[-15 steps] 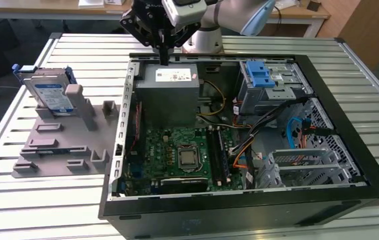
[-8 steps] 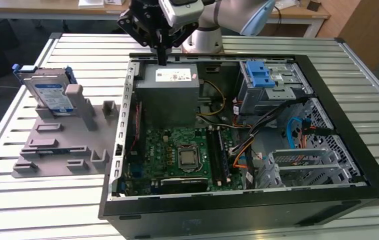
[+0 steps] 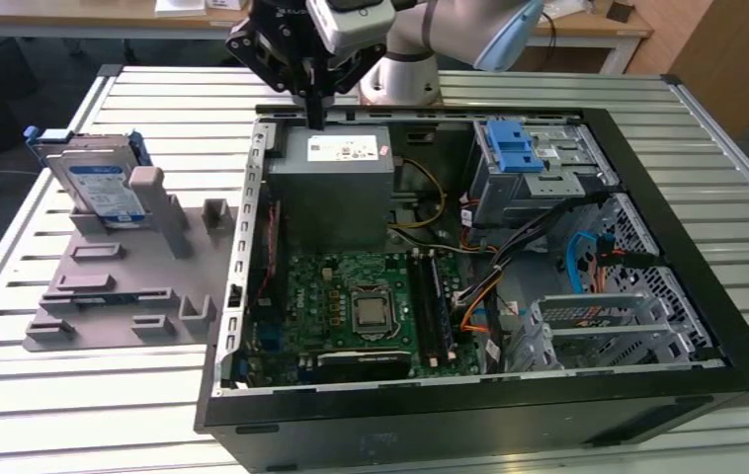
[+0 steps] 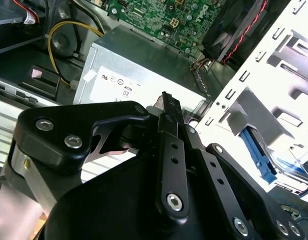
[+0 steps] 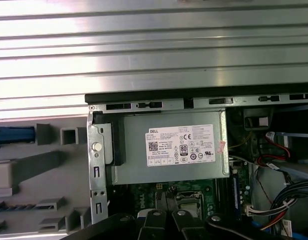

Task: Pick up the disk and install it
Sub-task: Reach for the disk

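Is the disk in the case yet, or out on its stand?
Out. The disk stands on edge in the grey stand on the table, at the exterior view's left of the case.

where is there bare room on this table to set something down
Bare slats of the table lie at the exterior view's lower left, between the grey fixture and the table's near edge, and in the strip beyond the computer case, beside the arm's base. Crowded: inside the case, and the fixture's far end, where the disk stands.
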You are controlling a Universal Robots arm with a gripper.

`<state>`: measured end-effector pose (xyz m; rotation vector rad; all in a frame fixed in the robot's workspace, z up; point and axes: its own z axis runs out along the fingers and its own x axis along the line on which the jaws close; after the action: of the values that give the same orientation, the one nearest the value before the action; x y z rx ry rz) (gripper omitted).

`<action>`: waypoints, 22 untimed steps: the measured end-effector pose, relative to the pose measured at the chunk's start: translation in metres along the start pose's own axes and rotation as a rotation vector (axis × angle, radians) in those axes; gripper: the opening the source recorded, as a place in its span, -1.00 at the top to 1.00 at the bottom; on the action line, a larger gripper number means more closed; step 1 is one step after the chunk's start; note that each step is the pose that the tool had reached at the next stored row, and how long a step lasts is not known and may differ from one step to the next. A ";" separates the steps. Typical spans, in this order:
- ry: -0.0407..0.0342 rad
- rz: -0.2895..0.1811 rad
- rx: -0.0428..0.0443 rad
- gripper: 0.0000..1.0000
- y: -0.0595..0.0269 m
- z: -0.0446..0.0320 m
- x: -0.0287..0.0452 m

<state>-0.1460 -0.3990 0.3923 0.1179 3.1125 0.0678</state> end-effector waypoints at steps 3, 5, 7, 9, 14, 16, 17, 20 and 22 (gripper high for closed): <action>0.0000 0.000 0.0000 0.79 -0.0001 0.0001 0.0019; 0.0001 0.000 0.0002 0.79 -0.0002 0.0001 0.0032; 0.0001 0.000 0.0001 0.79 -0.0004 0.0002 0.0047; 0.0001 0.000 0.0001 0.79 -0.0005 0.0003 0.0061; 0.0001 0.000 0.0000 0.79 -0.0008 0.0005 0.0106; 0.0002 0.000 0.0000 0.79 -0.0009 0.0006 0.0121; 0.0003 0.000 0.0001 0.79 -0.0010 0.0006 0.0129; 0.0003 0.000 0.0000 0.79 -0.0012 0.0008 0.0152; 0.0006 0.000 0.0001 0.79 -0.0013 0.0008 0.0164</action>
<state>-0.1624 -0.3989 0.3910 0.1180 3.1131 0.0676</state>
